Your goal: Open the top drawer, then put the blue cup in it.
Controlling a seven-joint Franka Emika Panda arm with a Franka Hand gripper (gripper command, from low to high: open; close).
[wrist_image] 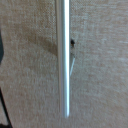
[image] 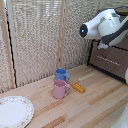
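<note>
Item: greyish-brown fabric-fronted top drawer (image: 111, 61), closed, at the exterior view's right; its slim silver bar handle (wrist_image: 64, 55) fills your wrist view. Small blue cup (image: 62, 74) sits on the wooden tabletop (image: 95, 102), touching the pink mug (image: 60, 89). Jaws: open. Risk: an off-centre grip slips off the bar.

Pink mug (image: 60, 89), orange block (image: 78, 87), patterned plate (image: 14, 112) on wooden table (image: 95, 107)

Arm (image: 102, 26): white glossy shell, rounded link housings, w/ dark grey/black sections at the joints. Round end cap at approx 9 o'clock on the link w/ small blue dot. No cables or markings legible; blurry.
</note>
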